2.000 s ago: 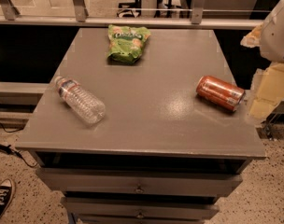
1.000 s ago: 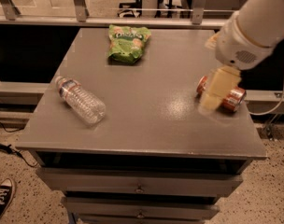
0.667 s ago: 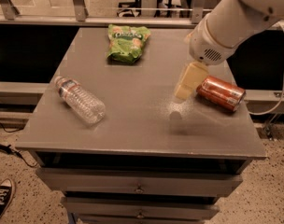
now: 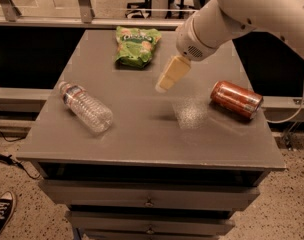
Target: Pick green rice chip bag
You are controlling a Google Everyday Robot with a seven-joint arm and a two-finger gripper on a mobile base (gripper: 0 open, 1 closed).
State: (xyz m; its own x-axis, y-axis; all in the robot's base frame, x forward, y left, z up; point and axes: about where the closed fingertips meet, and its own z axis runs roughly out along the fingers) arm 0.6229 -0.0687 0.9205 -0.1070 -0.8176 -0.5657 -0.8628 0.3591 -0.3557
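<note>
The green rice chip bag lies flat near the far edge of the grey table, left of centre. My gripper hangs on the white arm above the table's middle. It is to the right of the bag and a little nearer the camera, apart from it and holding nothing that I can see.
A clear plastic water bottle lies on its side at the table's left. An orange soda can lies on its side at the right. Drawers sit under the tabletop. A railing runs behind the table. A shoe shows at the bottom left.
The arm has swung in from the right edge across the table to the left, past the orange can, and now hangs close to the green bag. The objects have not moved.
</note>
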